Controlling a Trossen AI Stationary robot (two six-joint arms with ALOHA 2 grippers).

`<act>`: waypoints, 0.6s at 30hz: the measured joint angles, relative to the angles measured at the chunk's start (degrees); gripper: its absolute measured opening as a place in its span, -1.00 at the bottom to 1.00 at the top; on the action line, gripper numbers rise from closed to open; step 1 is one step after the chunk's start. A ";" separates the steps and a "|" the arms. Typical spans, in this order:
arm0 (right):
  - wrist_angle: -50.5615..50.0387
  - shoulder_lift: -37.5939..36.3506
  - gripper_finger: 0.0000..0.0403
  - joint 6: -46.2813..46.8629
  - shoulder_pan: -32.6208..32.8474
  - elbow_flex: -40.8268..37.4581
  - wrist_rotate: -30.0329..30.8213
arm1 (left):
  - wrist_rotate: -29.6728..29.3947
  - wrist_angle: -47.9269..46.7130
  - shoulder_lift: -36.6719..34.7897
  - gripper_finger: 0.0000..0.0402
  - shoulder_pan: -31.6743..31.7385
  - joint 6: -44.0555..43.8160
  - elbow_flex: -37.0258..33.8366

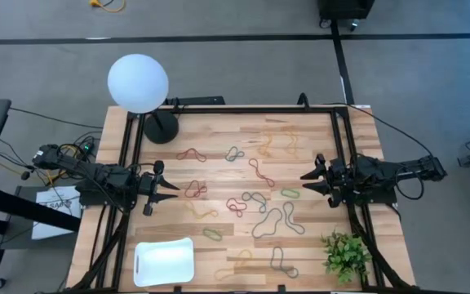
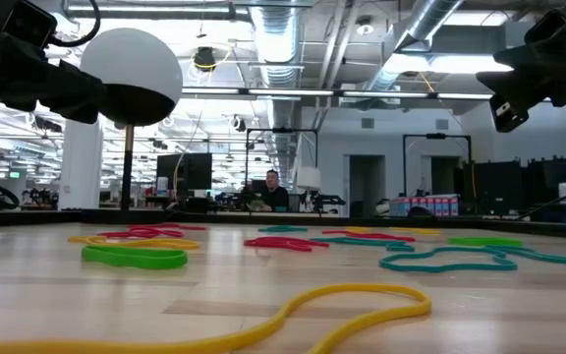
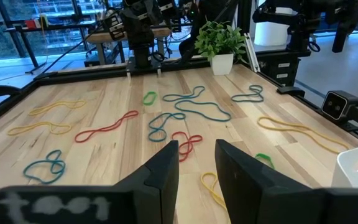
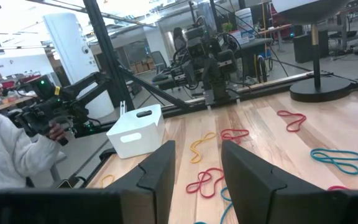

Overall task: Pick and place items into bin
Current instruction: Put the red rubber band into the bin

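Several thin rubber-band items lie flat and scattered on the wooden table (image 1: 219, 249): a red one (image 1: 195, 189), a teal one (image 1: 255, 200), a green one (image 1: 290, 193) and a yellow one (image 1: 201, 211) among them. The white bin (image 1: 164, 261) stands at the near left, also seen as the bin (image 4: 138, 130) in the right wrist view. My left gripper (image 1: 168, 188) hovers open at the table's left edge, above the boards. My right gripper (image 1: 311, 181) hovers open at the right edge. Neither has anything between its fingers.
A white globe lamp (image 1: 139, 83) on a black base stands at the far left corner. A small green plant (image 1: 345, 253) sits at the near right corner. Black frame rails run along both table sides. A person's white sleeve (image 4: 5, 155) shows beyond the table.
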 joint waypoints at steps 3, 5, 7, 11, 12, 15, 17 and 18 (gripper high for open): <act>0.01 0.02 -0.38 0.00 -0.02 0.00 0.00 | 0.00 0.00 0.01 -0.53 0.00 -0.96 0.00; 0.00 0.01 -0.38 0.00 0.00 0.01 -0.01 | -0.01 0.02 0.00 -0.53 0.01 -1.77 0.00; 0.00 0.00 -0.38 0.00 -0.02 -0.01 -0.01 | -0.02 0.02 0.00 -0.53 0.02 -1.76 0.00; 0.00 0.02 -0.38 0.00 -0.01 0.01 -0.01 | -0.15 0.02 0.02 -0.53 0.01 -1.63 0.00; 0.01 0.00 -0.38 0.00 -0.01 0.00 -0.01 | -0.19 0.04 0.01 -0.53 0.02 -1.69 0.00; 0.00 0.00 -0.38 0.00 -0.02 0.01 -0.01 | -0.32 0.28 0.00 -0.52 0.02 -1.75 0.00; 0.00 0.02 -0.38 0.00 0.00 -0.01 -0.01 | -0.66 0.46 0.00 -0.52 0.00 -1.77 0.00; 0.02 0.01 -0.38 0.00 0.00 0.01 -0.01 | -1.29 0.71 0.02 -0.52 0.00 -1.84 0.00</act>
